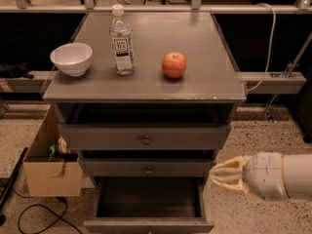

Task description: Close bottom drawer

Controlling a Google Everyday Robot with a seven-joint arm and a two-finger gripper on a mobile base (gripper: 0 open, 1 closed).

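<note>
Three drawers sit under the worktop. The bottom drawer is pulled far out, showing its dark inside. The pincer hovers at right, beside the middle drawer; it is closed.

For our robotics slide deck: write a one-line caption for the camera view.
Cream robot hand hovers right of the grey wooden cabinet, whose slim-fronted bottom drawer stands open.

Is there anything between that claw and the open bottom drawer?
Nothing. In the camera view the claw hangs just right of the bottom drawer, with only a sliver of bare speckled floor between them.
</note>
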